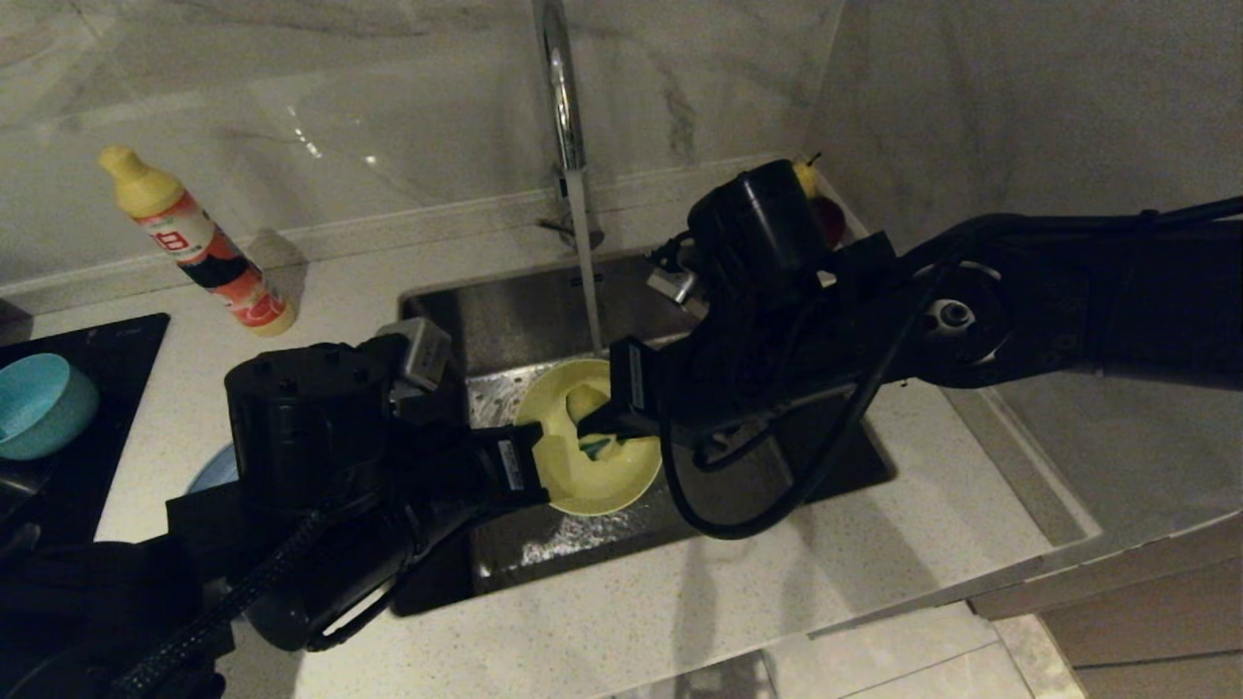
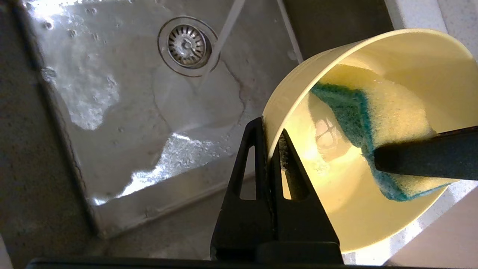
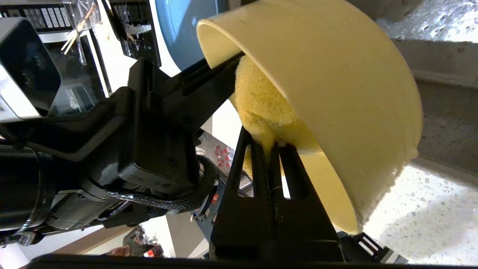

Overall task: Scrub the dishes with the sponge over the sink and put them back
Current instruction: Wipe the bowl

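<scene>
At frame centre, the left gripper (image 1: 532, 464) clamps the matte yellow bowl (image 1: 590, 478) over the steel sink (image 1: 515, 320). The right gripper (image 1: 604, 419) presses a yellow-green sponge (image 1: 594, 439) inside it.

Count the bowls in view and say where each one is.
2. The yellow bowl is held tilted over the sink by the left gripper, shut on its rim. The teal-blue bowl sits on the black cooktop at far left. Others may be hidden behind the arms.

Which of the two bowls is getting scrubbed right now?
The yellow bowl, held tilted over the sink by the left gripper on its rim, with the sponge pressed inside by the right gripper. The teal bowl sits untouched on the cooktop.
</scene>
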Controlling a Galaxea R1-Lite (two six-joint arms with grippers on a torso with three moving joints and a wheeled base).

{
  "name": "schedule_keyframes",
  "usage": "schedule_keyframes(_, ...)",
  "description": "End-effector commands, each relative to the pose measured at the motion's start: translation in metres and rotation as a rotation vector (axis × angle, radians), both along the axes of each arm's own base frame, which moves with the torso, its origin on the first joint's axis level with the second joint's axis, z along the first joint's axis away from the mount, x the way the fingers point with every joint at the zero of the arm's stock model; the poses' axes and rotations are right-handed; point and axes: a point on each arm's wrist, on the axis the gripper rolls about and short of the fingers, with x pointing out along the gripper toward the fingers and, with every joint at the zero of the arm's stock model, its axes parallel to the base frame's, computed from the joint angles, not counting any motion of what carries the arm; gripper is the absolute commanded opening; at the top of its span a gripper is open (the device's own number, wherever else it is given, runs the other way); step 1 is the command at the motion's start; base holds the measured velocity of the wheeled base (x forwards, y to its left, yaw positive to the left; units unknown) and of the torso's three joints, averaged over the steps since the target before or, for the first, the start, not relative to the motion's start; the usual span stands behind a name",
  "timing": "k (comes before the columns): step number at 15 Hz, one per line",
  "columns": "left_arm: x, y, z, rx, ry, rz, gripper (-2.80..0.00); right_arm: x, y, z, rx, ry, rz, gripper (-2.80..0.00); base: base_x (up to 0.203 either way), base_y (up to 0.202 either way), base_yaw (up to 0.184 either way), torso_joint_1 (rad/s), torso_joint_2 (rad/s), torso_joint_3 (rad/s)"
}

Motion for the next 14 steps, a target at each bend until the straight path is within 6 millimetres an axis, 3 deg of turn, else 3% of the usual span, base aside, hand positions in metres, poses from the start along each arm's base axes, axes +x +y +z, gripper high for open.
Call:
schedule_keyframes(1,-0.001,0.000,-0.003,0.003,0.006,0.001,-2.80,-0.002,-0.003,0.011,0.019,-0.015,-0.003,-2.80,0.000,0.000,0.000,0.000,0.00,0.000)
schedule_keyframes(8,-0.002,0.002,-0.004,0.003,0.011,0.010,-2.80,-0.003,-0.031,0.029,0.025,-0.025,-0.053,-2.80,0.000,0.000,0.000,0.000,0.00,0.000)
schedule_keyframes(14,0.000,0.003,0.001,0.003,-0.014,0.068,-2.80,-0.020,-0.034,0.022,-0.015,0.021,-0.028,-2.80,0.000,0.000,0.000,0.000,0.00,0.000)
